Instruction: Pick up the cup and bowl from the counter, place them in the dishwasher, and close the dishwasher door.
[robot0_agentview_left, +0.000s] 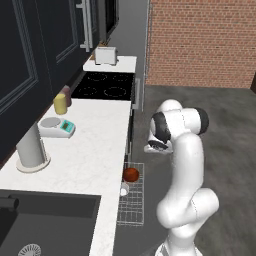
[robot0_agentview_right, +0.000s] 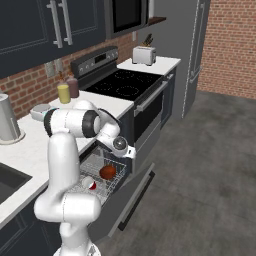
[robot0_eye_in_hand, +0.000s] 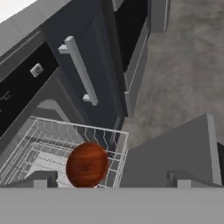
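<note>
Claw: my gripper (robot0_eye_in_hand: 109, 177) is hanging spread wide with nothing between the fingertips (robot0_eye_in_hand: 41, 178), above the wire rack (robot0_agentview_right: 102, 170).
Bowl: the bowl (robot0_eye_in_hand: 87, 164) is lying in the wire rack, tipped so its reddish-brown outside is facing me, at the rack's corner nearest the oven.
Cup: the cup (robot0_agentview_right: 89, 183) is lying on its side in the wire rack, just beside the bowl, on the sink side of it.
Dishwasher: the wire rack is standing pulled out from under the counter (robot0_agentview_left: 95, 150).
Dishwasher door: the dishwasher door (robot0_agentview_right: 127, 197) is standing part-way open, its grey panel sloping up and away from the wire rack.
</note>
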